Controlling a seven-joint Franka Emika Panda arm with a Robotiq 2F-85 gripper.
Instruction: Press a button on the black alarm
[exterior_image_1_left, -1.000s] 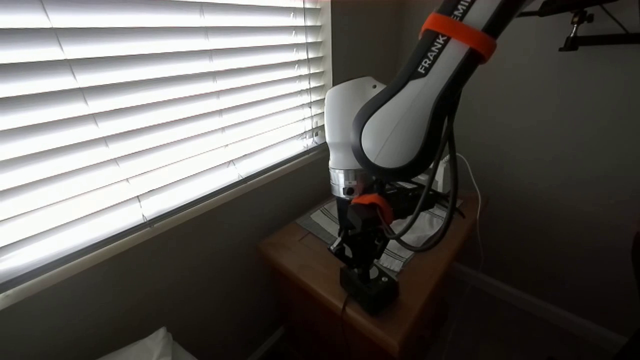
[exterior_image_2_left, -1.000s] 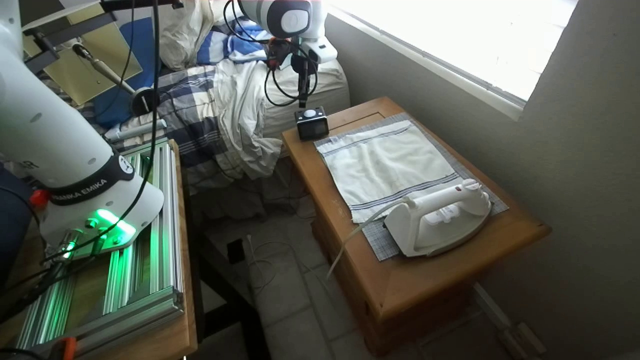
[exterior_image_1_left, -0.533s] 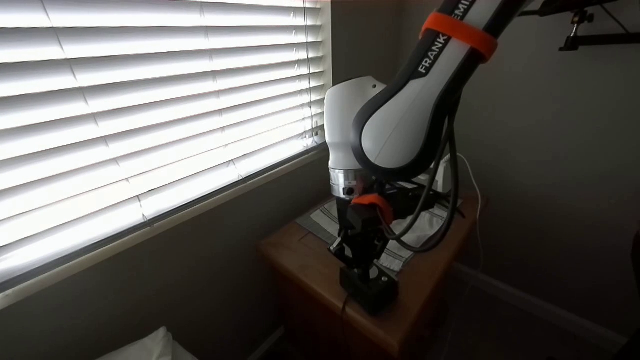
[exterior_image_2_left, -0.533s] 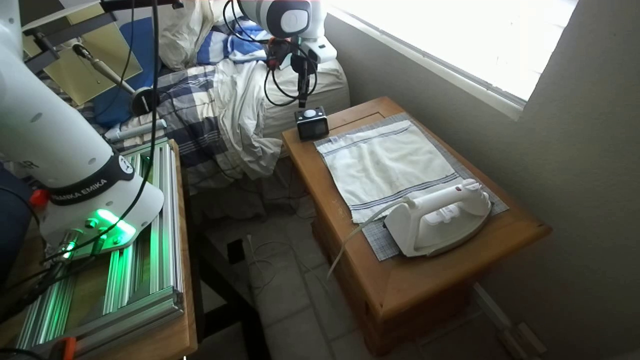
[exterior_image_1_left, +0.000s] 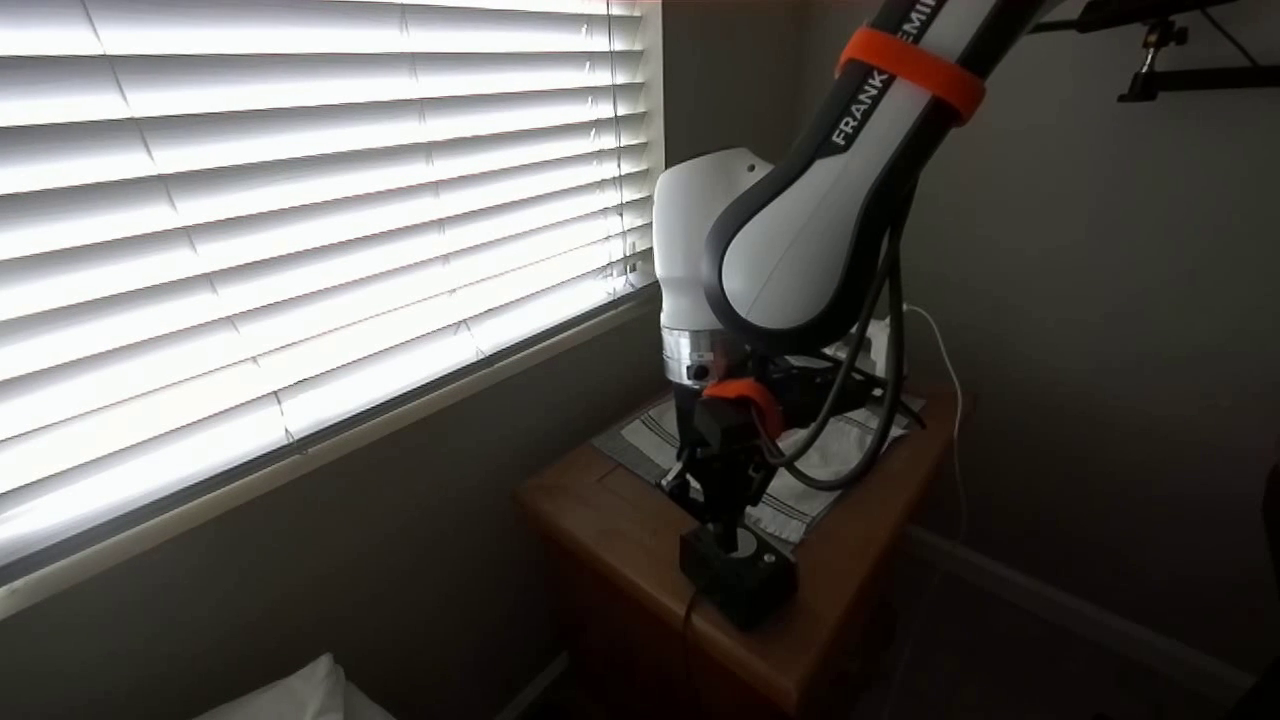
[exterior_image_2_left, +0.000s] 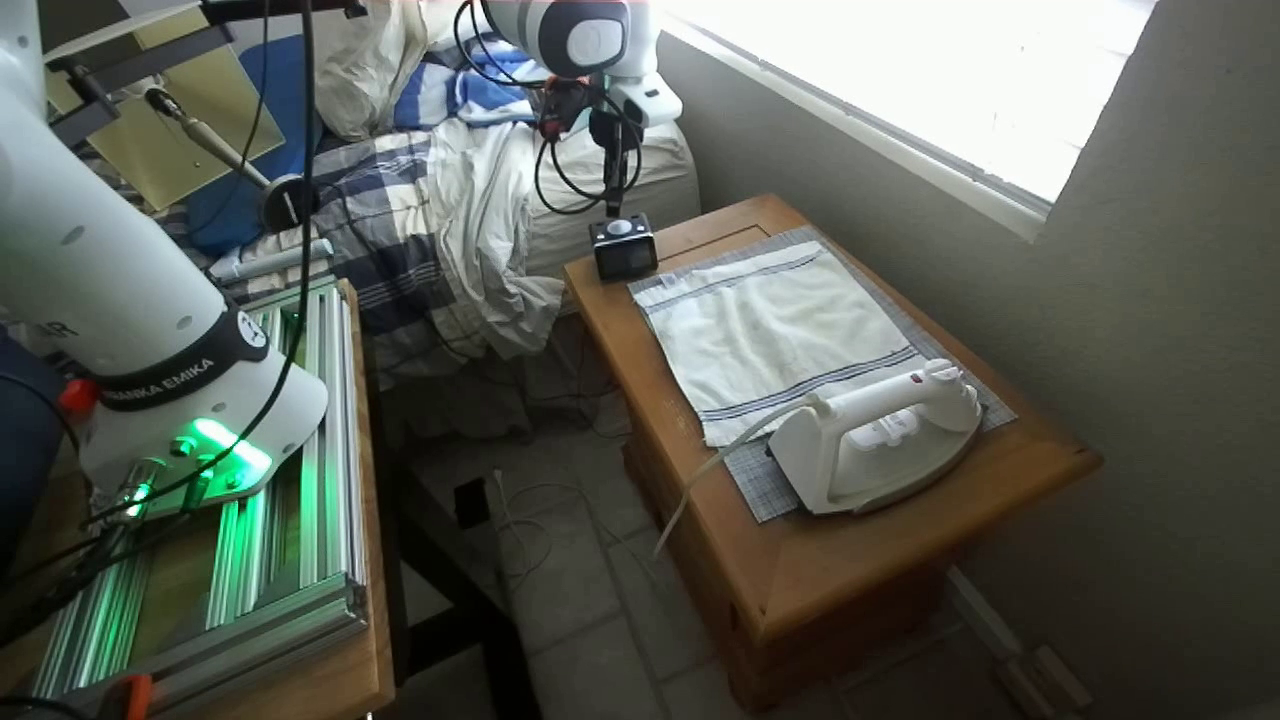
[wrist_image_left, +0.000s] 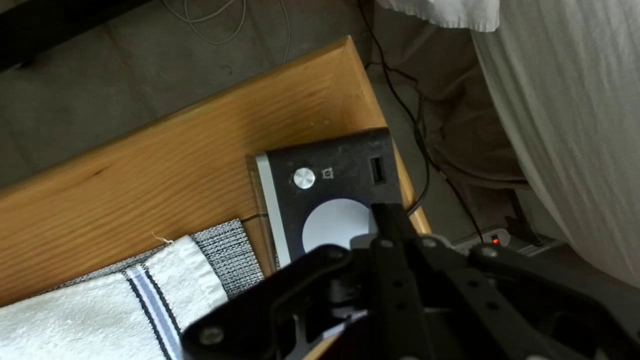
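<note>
The black alarm is a small black box at the table corner, seen in both exterior views (exterior_image_1_left: 745, 590) (exterior_image_2_left: 626, 258) and in the wrist view (wrist_image_left: 345, 157). Its top has a large round pale button (wrist_image_left: 335, 225), a small silver button (wrist_image_left: 304, 178) and a slot. My gripper (wrist_image_left: 392, 210) is shut and empty, pointing down over the alarm's top. In the wrist view its fingertips overlap the edge of the round button. It also shows in both exterior views (exterior_image_1_left: 730, 540) (exterior_image_2_left: 613, 208). I cannot tell whether the tips touch the alarm.
A striped white cloth (exterior_image_2_left: 780, 320) lies on a grey mat on the wooden table (exterior_image_2_left: 800, 560). A white iron (exterior_image_2_left: 880, 440) with a cord stands at the table's far end from the alarm. The window wall runs alongside. A bed (exterior_image_2_left: 470, 230) is beside the alarm's end.
In the last half second my gripper has shifted slightly over the alarm, showing more of the round button. The alarm has not moved.
</note>
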